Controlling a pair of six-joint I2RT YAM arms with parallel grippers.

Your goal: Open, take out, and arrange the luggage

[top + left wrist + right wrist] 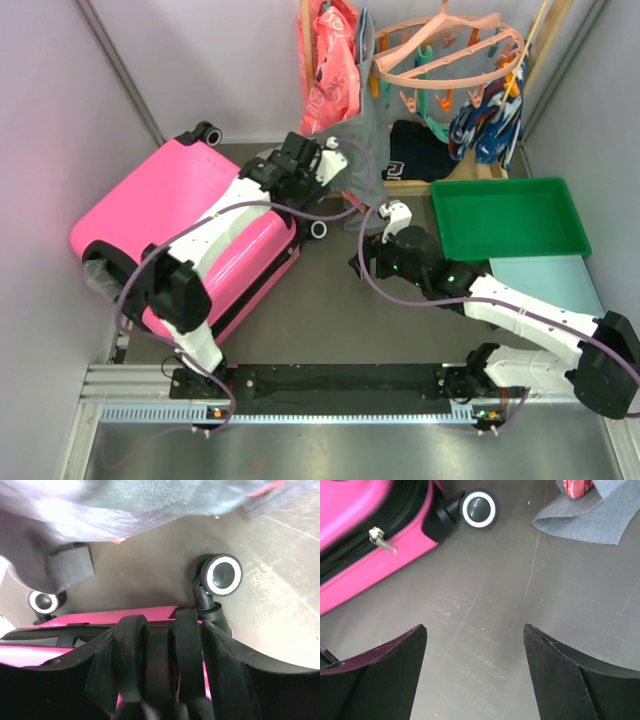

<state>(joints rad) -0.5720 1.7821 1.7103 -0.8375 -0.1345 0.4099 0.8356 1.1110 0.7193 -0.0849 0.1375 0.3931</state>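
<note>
The left arm stretches far forward, its end effector (298, 160) fingers held apart, grip unclear. The right arm bends inward, its end effector (474, 630) gaping, aimed downward.

I see a green tray (508, 222) at right, pale teal box (545, 285) at its near edge, grey cloth (362, 150), peach peg hanger (450, 50)

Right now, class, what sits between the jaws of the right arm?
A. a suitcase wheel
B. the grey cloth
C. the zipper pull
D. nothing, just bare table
D: on the right gripper the jaws stand wide apart over bare table, while the luggage, its wheel and the grey cloth lie beyond them.
</note>
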